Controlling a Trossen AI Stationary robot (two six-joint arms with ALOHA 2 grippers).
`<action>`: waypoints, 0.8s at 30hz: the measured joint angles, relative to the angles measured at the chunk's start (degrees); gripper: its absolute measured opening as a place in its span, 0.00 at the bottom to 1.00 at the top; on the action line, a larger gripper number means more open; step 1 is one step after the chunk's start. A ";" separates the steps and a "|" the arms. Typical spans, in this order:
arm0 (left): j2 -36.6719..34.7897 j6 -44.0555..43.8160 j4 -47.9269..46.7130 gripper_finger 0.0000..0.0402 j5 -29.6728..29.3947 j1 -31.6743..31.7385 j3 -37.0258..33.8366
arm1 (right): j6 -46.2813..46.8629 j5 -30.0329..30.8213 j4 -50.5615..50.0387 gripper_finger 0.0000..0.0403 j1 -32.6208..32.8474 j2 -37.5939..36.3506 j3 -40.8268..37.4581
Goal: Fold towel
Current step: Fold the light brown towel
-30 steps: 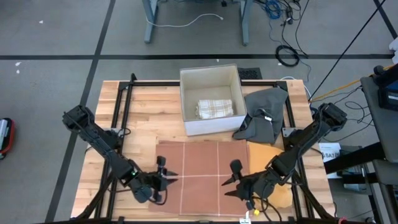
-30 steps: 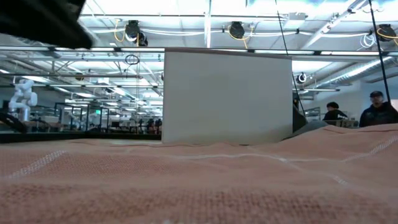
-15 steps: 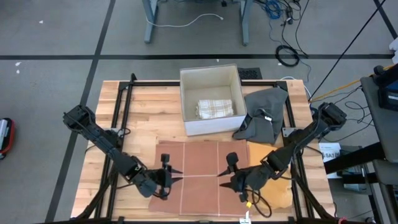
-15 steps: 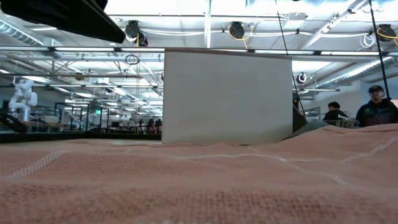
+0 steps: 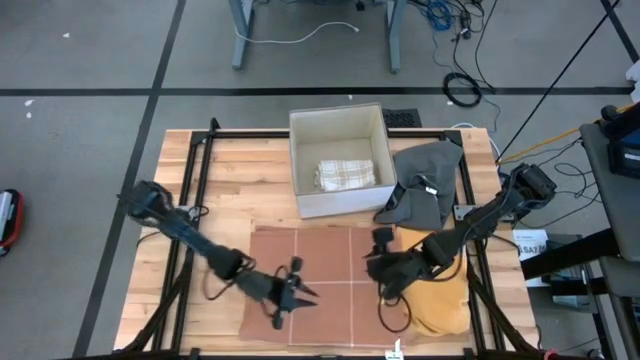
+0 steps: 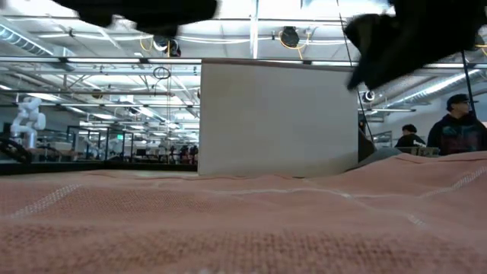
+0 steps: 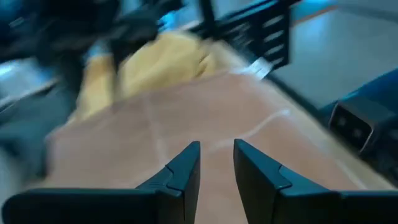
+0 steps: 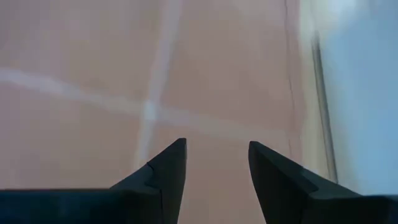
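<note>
- White open-top rectangular box (image 5: 338,160) at back-centre of wooden slatted table (image 5: 232,180); holds a folded cream checked cloth (image 5: 346,174).
- Grey crumpled cloth (image 5: 423,185) just beside box's right wall; yellow bunched cloth (image 5: 441,305) at table's front right, partly tucked under the task's thing.
- Left pincer (image 5: 293,297) over front-left part of salmon-pink towel w/ pale grid lines (image 5: 325,285); fingers (image 7: 185,171) parted by a narrow gap, nothing between them, no hold seen.
- Right pincer (image 5: 381,262) over towel's right part, near the yellow cloth; fingers (image 8: 163,169) apart w/ a wider gap, empty, towel visible through the gap; contact w/ fabric can't be told.
- Towel spread flat, single layer, on front-centre of table, just in front of box; roughly rectangular, pale lines crossing near the middle; slight ripples seen in low view (image 6: 243,221).
- Person in dark top (image 6: 458,133) in room beyond, far right in low view.
</note>
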 joint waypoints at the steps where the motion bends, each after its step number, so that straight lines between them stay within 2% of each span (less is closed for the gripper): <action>1: 1.98 0.97 2.47 0.26 2.59 1.68 0.89 | 3.01 0.15 -4.15 0.40 -0.09 0.00 0.00; 3: 5.71 1.10 5.21 0.26 3.81 4.98 3.55 | 8.50 0.22 -11.91 0.40 -0.05 0.00 0.00; 6: 10.20 0.30 2.80 0.26 4.96 8.99 8.46 | 16.16 0.66 -21.22 0.40 -0.25 -0.13 -0.02; 10: 14.97 -0.07 -0.85 0.26 14.29 11.72 14.45 | 25.83 2.22 -29.12 0.40 -1.20 -0.62 -0.02; 13: 17.87 0.25 -0.64 0.26 19.07 12.46 17.97 | 29.88 1.87 -31.47 0.40 -1.10 -0.66 -0.02; 17: 21.56 2.28 -0.74 0.26 21.87 12.45 21.65 | 33.65 0.13 -31.54 0.40 -1.18 -0.66 -0.02; 24: 26.27 2.51 -1.39 0.26 22.06 12.24 26.75 | 46.62 -2.82 -34.54 0.40 -1.47 -0.74 -0.02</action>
